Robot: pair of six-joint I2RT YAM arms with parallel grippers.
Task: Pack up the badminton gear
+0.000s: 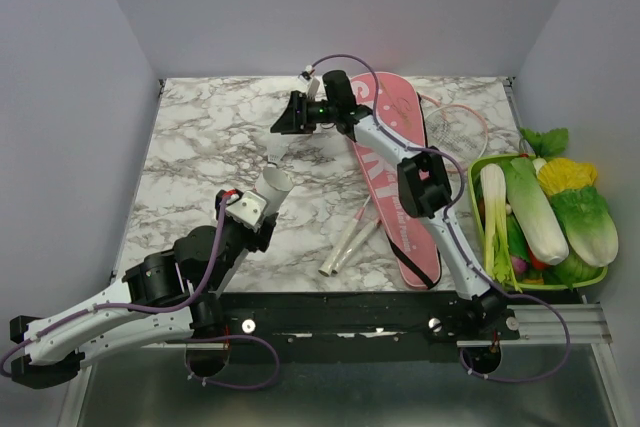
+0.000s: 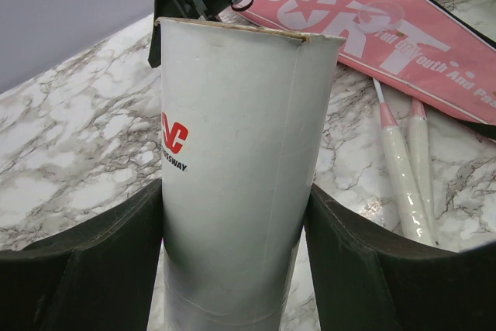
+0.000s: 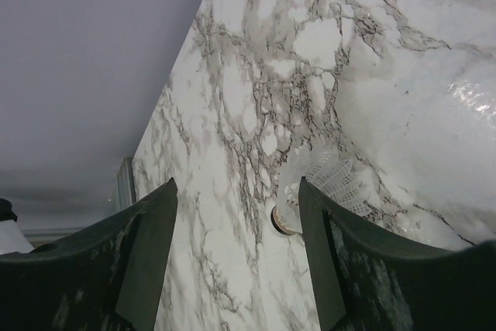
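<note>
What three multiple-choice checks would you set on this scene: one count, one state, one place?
1. Count of racket handles beside the pink bag: A two, B one, C four.
2. The left end effector is: A open and empty, B shut on the white tube, C shut on the pink bag.
3. The shuttlecock lies: A on the pink bag, B inside the white tube, C on the marble table by the right end effector.
Answers: 1 A, two pink-white handles lie side by side. 2 B, both fingers press the tube's sides. 3 C, the right wrist view shows it on marble beyond that end effector's open fingers.
</note>
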